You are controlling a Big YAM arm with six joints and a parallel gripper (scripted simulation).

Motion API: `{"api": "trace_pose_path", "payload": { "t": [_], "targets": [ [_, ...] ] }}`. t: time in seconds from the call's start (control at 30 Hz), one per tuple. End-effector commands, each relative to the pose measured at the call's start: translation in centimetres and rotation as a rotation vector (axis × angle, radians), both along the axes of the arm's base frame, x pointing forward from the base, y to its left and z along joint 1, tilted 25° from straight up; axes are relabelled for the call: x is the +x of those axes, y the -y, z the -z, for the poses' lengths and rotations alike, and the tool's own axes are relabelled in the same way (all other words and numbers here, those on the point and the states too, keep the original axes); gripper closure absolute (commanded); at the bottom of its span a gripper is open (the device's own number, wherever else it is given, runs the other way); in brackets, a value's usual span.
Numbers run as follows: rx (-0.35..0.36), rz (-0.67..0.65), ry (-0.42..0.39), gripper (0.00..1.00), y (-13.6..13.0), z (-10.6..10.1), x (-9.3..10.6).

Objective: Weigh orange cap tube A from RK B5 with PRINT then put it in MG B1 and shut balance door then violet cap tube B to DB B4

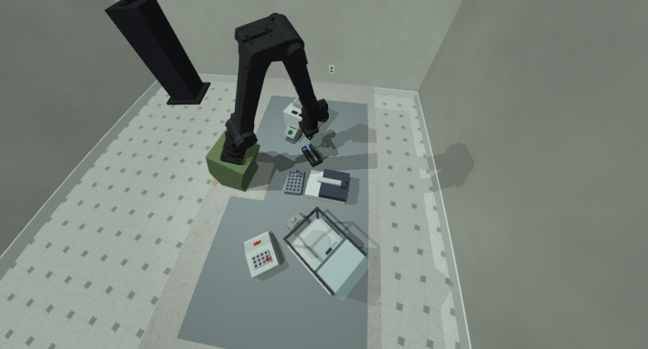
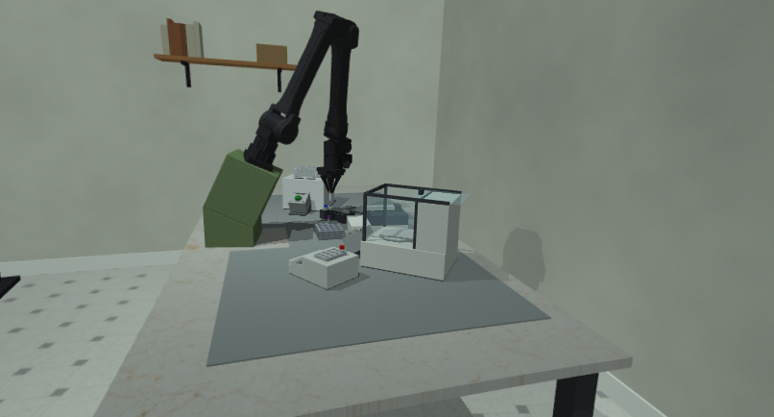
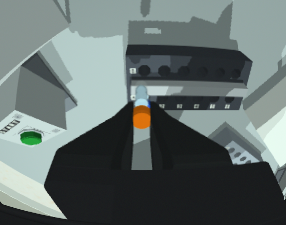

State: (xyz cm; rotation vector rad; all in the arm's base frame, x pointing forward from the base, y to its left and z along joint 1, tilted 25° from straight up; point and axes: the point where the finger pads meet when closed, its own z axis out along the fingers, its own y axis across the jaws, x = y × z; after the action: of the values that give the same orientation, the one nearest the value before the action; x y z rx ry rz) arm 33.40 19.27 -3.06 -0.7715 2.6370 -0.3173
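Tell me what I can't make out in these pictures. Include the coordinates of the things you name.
- Bore beneath the clear orange-capped tube [image 3: 142, 118]: wrist view, hidden by tube and fingers.
- Digits on the white keypad box's red display [image 1: 256, 243]: top view, too small.
- White machine with green button [image 3: 31, 138]: wrist view, cut off by left edge.

Dim, greenish light in all 3 views; hard-edged shadows on mat & R wall in top view. Wrist view coarse, w/ pale bright patch at R edge.
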Motion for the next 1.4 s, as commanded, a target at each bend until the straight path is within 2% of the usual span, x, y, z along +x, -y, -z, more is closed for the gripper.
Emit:
{"api": "trace_pose_path", "payload": {
  "t": [0.0, 1.37],
  "targets": [
    [0.013, -0.001, 0.016, 0.91, -0.44, -0.65, 0.57],
    [0.019, 0.006, 0.025, 0.91, 0.12, -1.16, 0.89]
  ]
}}
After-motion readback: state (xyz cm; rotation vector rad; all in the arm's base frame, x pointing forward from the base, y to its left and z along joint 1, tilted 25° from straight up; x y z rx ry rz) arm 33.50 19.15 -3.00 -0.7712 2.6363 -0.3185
